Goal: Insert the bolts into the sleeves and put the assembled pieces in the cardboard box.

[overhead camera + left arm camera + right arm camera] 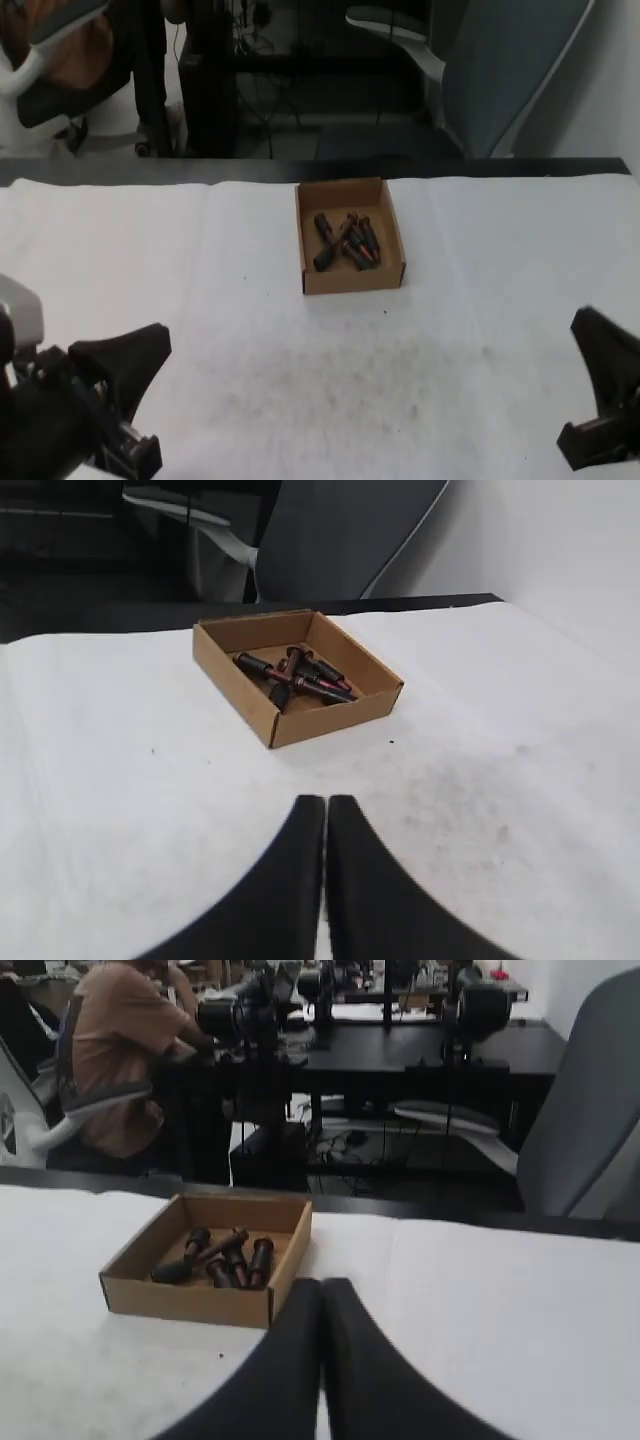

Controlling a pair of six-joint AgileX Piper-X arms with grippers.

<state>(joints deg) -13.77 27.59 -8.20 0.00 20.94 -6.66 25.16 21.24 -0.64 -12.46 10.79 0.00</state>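
A shallow cardboard box (349, 277) stands near the middle of the white bench, toward the back. Inside it lie several dark bolt-and-sleeve pieces (347, 242) in a loose pile, some with reddish ends. The same box (275, 723) with its pieces (296, 677) appears ahead of my left gripper (325, 810), which is shut with nothing held, low at the near left (150, 345). My right gripper (322, 1295) is also shut and holds nothing, at the near right (590, 330); its view shows the box (190, 1301) and pieces (224, 1258) to the left.
A white cloth (420, 390) covers the bench, with faint dark smudges in front of the box. Beyond the bench's far edge are office chairs (500, 70) and dark desks (400, 1055).
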